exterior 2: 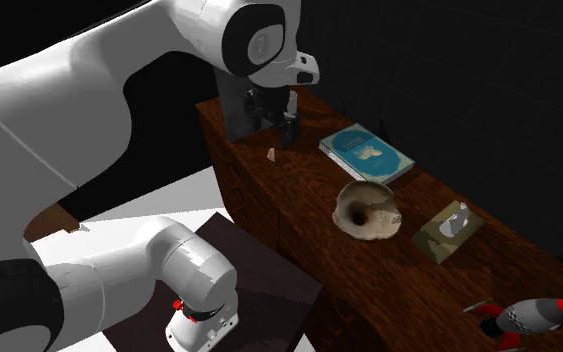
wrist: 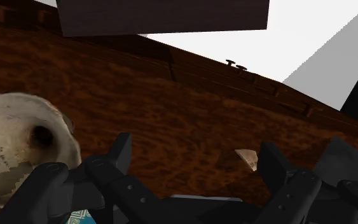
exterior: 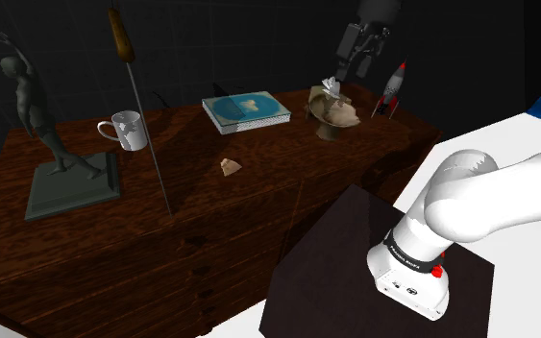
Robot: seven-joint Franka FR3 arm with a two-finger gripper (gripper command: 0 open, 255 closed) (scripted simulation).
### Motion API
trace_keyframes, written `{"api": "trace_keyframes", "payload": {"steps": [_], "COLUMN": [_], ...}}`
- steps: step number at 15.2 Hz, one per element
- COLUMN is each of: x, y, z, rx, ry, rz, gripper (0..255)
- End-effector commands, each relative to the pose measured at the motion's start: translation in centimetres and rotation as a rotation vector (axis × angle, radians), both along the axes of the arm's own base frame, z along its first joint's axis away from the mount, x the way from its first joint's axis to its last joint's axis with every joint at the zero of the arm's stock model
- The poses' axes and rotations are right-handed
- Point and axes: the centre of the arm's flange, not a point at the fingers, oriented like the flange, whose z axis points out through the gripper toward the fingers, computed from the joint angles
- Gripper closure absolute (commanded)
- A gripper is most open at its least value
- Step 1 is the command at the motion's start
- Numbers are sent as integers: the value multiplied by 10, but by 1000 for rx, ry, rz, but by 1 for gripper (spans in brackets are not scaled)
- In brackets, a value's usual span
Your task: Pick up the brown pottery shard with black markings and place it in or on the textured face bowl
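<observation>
My tool (wrist: 195, 145) hangs open and empty above the counter (exterior: 210, 230), its 2 fingers (wrist: 121, 151) spread wide to straddle the tan shard (exterior: 230, 166), which lies loose on the wood well apart from the face bowl (exterior: 335, 113); I judge I must descend first

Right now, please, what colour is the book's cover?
The book is teal with a pale patch; shoulder view.
</observation>
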Motion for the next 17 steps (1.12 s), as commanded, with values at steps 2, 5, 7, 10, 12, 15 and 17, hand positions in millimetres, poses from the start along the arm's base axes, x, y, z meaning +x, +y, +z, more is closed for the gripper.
{"api": "trace_keyframes", "payload": {"steps": [2, 5, 7, 10, 12, 15, 17], "x": [6, 23, 34, 52, 65, 84, 97], "y": [11, 42, 63, 92, 111, 138, 156], "z": [-8, -32, -48, -74, -92, -119, -138], "rx": [-14, -58, -87, -130, -159, -203, -231], "ry": [-4, -18, -27, -40, -49, -62, -71], "rz": [-3, -13, -19, -29, -35, -45, -51], "gripper": [0, 0, 0, 0, 0, 0, 0]}}
